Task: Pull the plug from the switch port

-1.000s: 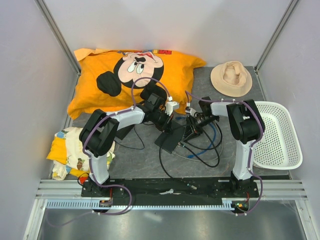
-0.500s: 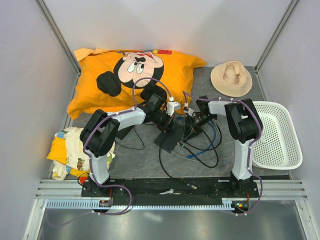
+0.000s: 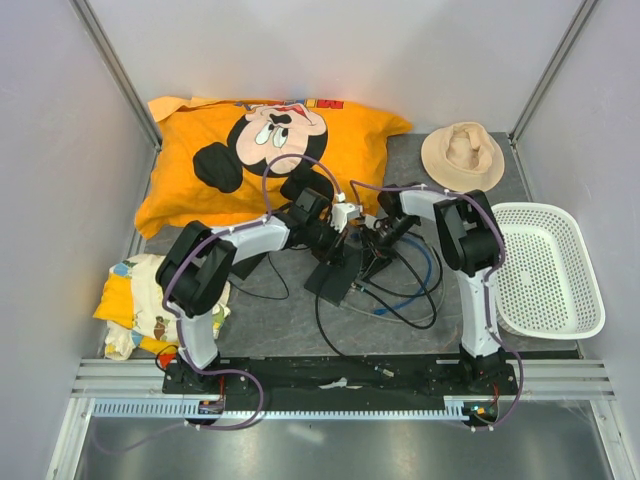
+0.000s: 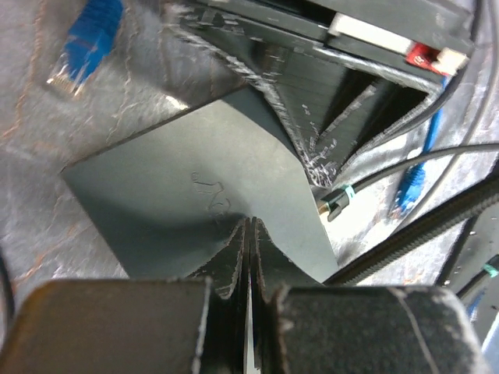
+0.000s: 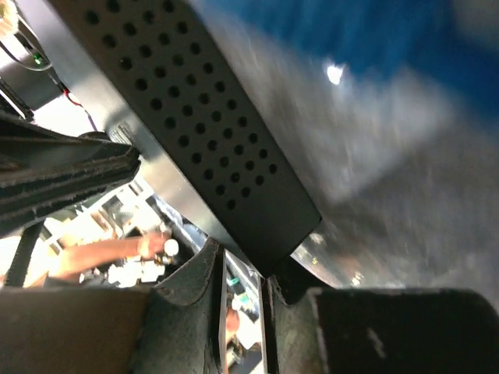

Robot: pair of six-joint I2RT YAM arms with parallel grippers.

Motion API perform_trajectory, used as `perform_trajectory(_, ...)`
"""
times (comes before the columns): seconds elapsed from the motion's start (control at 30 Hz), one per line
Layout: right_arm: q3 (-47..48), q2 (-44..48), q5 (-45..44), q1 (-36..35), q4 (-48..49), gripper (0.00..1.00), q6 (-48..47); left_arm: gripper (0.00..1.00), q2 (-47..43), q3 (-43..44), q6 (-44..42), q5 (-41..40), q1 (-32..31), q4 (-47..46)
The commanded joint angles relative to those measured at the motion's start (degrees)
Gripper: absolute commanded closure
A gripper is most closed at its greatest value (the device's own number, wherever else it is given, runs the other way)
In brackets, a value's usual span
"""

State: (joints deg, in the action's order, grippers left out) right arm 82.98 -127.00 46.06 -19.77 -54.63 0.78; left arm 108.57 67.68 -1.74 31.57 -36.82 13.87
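Left wrist view, item record.

**Item:** plug [image 4: 334,201], small, with a teal boot and a thin black cable [image 4: 405,167] running off to the right.
**Location:** at the right edge of the switch [image 4: 187,195], apparently seated in a port there. The switch is tilted up over the grey mat at mid-table, between the two grippers and nearer than the orange pillow [image 3: 270,140].
**Nearby:** a loose blue connector [image 4: 87,39] on the mat beyond the switch, and a second blue plug [image 4: 409,187] just right of the teal one.

**Left gripper** [image 4: 248,234]: clenched with no gap between the jaws. Its tips rest on the switch's top face, and nothing shows between them.
**Right gripper** [image 5: 243,261]: jaws drawn to a narrow slit beside a perforated black face, probably the switch casing. I cannot tell whether it grasps anything.

**Handling, as judged:**
- The plug is light, rigid plastic and probably latched, so it is likely to resist and then release suddenly.
- The cable is limp and a poor handle.
- The best hold is across the boot, just outside the port, pulling straight along the port's line.
- The switch is light, stiff and smooth. It is likely to slide or tip unless it is pinned down.
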Motion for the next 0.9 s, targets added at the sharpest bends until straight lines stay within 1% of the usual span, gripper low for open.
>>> perform_trajectory(0.0, 9.9, -11.7, -22.3, -2.1, 10.6, 1.00, -6.3, 0.98, -2.5, -4.4, -2.4, -2.9, -0.6, 1.5)
perform_trajectory(0.03, 14.3, -12.7, -22.8, -2.1, 8.2, 1.00, -7.0, 0.98, -3.1, -5.0, -3.2, -2.9, -0.6, 1.3)
perform_trajectory(0.07, 15.8, -13.5, -23.1, -2.1, 7.5, 1.00, -7.6, 0.98, -3.8, -6.1, -3.8, -3.7, -0.7, 0.8)
perform_trajectory(0.2, 18.5, -14.9, -25.4, -2.2, 4.4, 1.00, -11.4, 0.99, -5.2, -7.5, -7.0, -10.0, -1.9, 1.4)
perform_trajectory(0.3, 20.6, -16.1, -28.9, -2.2, 1.6, 1.00, -15.0, 0.98, -4.2, -6.9, -6.1, -13.9, -2.3, 2.7)
perform_trajectory(0.37, 22.0, -16.5, -29.7, -2.4, 0.7, 1.00, -17.4, 0.98, -3.6, -6.4, -4.9, -16.9, -2.9, 2.8)
perform_trajectory(0.43, 23.1, -16.8, -32.5, -3.3, -0.1, 1.00, -17.7, 0.98, -3.3, -6.4, -4.3, -18.7, -3.4, 2.7)
perform_trajectory(0.53, 23.5, -16.8, -34.8, -4.4, -0.2, 1.00, -18.2, 0.98, -3.0, -6.9, -2.7, -20.1, -3.8, 2.2)
perform_trajectory(0.87, 20.4, -16.2, -33.1, -4.5, -0.1, 1.00, -16.7, 0.99, -2.0, -6.9, -2.0, -19.7, -4.1, 1.6)
